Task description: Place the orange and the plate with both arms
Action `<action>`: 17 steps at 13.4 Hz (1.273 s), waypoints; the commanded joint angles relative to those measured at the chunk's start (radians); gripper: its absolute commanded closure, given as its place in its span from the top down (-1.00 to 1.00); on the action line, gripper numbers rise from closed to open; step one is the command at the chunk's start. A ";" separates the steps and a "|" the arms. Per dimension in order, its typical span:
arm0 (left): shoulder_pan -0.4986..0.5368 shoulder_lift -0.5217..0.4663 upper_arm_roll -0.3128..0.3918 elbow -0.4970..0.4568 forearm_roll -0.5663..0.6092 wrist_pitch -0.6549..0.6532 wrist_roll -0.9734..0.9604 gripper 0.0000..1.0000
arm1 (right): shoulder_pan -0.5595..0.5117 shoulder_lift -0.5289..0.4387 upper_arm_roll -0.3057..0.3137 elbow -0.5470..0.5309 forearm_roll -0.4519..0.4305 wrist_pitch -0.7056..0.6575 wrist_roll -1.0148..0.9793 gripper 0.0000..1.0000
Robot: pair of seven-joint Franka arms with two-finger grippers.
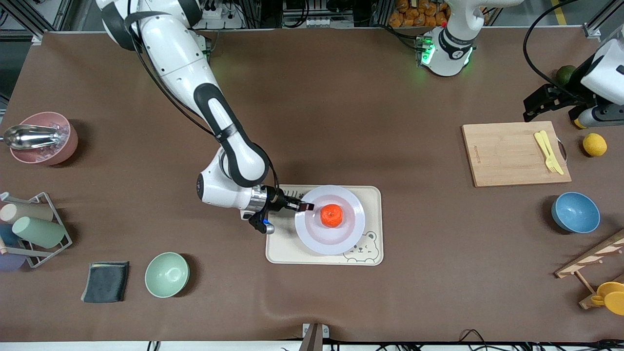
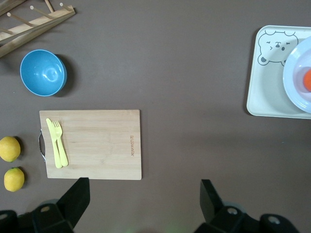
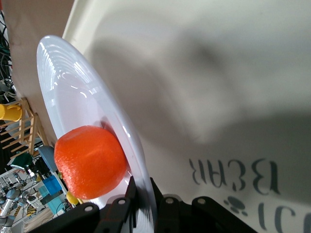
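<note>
The pale lavender-white plate (image 1: pixel 341 236) is over the beige bear-printed tray (image 1: pixel 373 195), with the orange (image 1: pixel 332 215) at its middle. My right gripper (image 1: pixel 304 206) is shut on the plate's rim at the edge toward the right arm's end. In the right wrist view the fingers (image 3: pixel 132 191) pinch the rim of the plate (image 3: pixel 73 82) beside the orange (image 3: pixel 90 160), and the plate casts a wide shadow on the tray (image 3: pixel 218 73). My left gripper (image 1: pixel 551 109) is open and empty over the table by the cutting board's edge, as the left wrist view (image 2: pixel 144 187) shows.
A wooden cutting board (image 1: pixel 514 153) with a yellow fork (image 1: pixel 548 151), a lemon (image 1: pixel 594 144), a dark green fruit (image 1: pixel 565 74) and a blue bowl (image 1: pixel 575 212) are at the left arm's end. A mint bowl (image 1: pixel 166 274), a dark cloth (image 1: pixel 106 281), a pink bowl (image 1: pixel 41 138) and a cup rack (image 1: pixel 31 229) are at the right arm's end.
</note>
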 commanded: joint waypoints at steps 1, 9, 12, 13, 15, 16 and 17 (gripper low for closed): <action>0.009 -0.014 -0.008 0.003 -0.008 -0.029 0.001 1.00 | -0.012 0.055 0.009 0.075 -0.023 -0.003 -0.045 -0.18; 0.006 -0.008 -0.009 0.003 -0.019 -0.029 -0.001 1.00 | -0.118 -0.057 0.000 0.053 -0.263 -0.139 -0.070 1.00; 0.002 -0.008 -0.011 0.003 -0.019 -0.028 -0.002 1.00 | -0.194 -0.118 0.000 0.053 -0.473 -0.291 -0.074 1.00; 0.002 -0.008 -0.011 0.003 -0.019 -0.029 -0.002 1.00 | -0.218 -0.145 0.000 0.052 -0.557 -0.336 -0.074 1.00; 0.002 -0.011 -0.011 0.003 -0.019 -0.029 -0.002 1.00 | -0.265 -0.220 0.001 0.015 -0.703 -0.393 -0.106 1.00; 0.003 -0.011 -0.011 0.003 -0.019 -0.029 -0.001 1.00 | -0.281 -0.282 0.000 -0.026 -0.755 -0.411 -0.148 1.00; 0.006 -0.013 -0.011 0.003 -0.019 -0.029 -0.001 1.00 | -0.302 -0.343 0.000 -0.072 -0.809 -0.417 -0.178 1.00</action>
